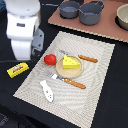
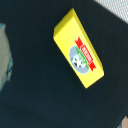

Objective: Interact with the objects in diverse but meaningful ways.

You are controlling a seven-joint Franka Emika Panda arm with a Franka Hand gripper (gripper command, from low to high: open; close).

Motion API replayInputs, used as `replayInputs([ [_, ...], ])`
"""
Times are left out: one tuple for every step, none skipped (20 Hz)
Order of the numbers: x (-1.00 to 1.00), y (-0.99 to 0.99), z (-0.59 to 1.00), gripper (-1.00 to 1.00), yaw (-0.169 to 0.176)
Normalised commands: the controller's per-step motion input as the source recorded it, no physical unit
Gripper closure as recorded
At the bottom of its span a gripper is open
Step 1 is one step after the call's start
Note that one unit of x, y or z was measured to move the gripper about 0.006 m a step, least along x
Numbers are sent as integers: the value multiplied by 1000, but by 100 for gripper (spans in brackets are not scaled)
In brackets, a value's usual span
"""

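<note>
While the arm hangs at the exterior view's left, above the dark table (image 1: 107, 95), its hand (image 1: 36, 49) shows only as a dark shape under the white wrist housing, and you cannot tell whether its fingers are spread or pressed together; the wrist view shows a fingertip at its left edge.

The flat yellow labelled box (image 1: 17, 69) lies on the bare table just off the woven placemat (image 1: 92, 82), below the arm in the exterior view. In the wrist view the box (image 2: 78, 48) fills the middle, lying flat and turned at a diagonal.

On the placemat, the yellow holed cheese wedge (image 1: 71, 62) sits on the tan round plate (image 1: 64, 71). The red tomato (image 1: 49, 59) rests just beside the plate. Wooden-handled cutlery (image 1: 75, 83) lies on either side of the plate, and the white fish-shaped piece (image 1: 47, 90) lies near the mat's edge. Grey pots (image 1: 91, 12) stand on a brown board.

If you go for the box, the likely trouble is its angle. Fingers closing out of line with its sides could spin or skid it on the table. Because it lies so flat, fingers that stop too high may slip off its top. The tomato is near the arm, and a careless sweep could roll it.
</note>
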Motion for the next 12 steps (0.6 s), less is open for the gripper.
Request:
replayInputs([
  [-371, -69, -177, -100, 249],
  [-406, -94, -169, -100, 228],
  [-477, -94, -211, -100, 207],
  [-497, -109, -234, -100, 195],
  [-551, -134, -286, -100, 171],
  [-554, -157, -297, -100, 163],
  [-520, -231, -343, -100, 146],
  [-471, -254, -403, -100, 123],
  [-469, -303, -457, -100, 109],
  [-429, -306, -480, -100, 104],
  [-386, -320, -480, -100, 100],
  [-417, -366, -509, -100, 95],
])
